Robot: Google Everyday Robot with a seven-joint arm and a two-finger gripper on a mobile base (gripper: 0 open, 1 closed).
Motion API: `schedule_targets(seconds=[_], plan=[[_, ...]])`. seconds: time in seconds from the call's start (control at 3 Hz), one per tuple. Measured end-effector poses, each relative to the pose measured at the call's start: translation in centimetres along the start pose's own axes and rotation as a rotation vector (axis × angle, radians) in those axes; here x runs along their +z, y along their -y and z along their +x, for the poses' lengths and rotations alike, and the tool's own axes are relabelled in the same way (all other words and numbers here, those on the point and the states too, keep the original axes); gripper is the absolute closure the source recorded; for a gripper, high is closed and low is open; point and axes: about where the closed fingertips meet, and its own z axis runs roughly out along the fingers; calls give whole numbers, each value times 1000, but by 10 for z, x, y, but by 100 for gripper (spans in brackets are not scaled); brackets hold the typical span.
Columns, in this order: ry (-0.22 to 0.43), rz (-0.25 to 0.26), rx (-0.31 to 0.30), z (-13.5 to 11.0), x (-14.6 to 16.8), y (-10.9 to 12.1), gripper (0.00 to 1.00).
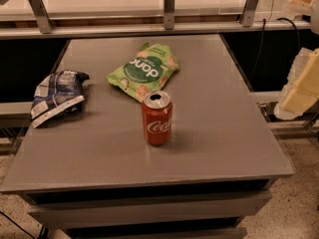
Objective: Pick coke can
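Observation:
The coke can (pixel 157 118) stands upright near the middle of the grey table (pixel 224 133). It is red with white script, and its silver top is open. My gripper (pixel 299 86) shows as pale cream parts at the right edge of the camera view, off the table's right side. It is well to the right of the can and touches nothing.
A green snack bag (pixel 143 71) lies just behind the can. A dark blue and white snack bag (pixel 57 94) lies at the table's left edge. A metal rail with posts (pixel 169 6) runs along the back. A black cable (pixel 261 39) hangs at the back right.

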Motion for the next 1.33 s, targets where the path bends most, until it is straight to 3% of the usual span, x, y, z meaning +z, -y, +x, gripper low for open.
schedule_targets(seconds=[0.67, 1.33], plan=[[9, -16, -24, -14, 7, -6, 0], [56, -122, -87, -68, 57, -21, 0]])
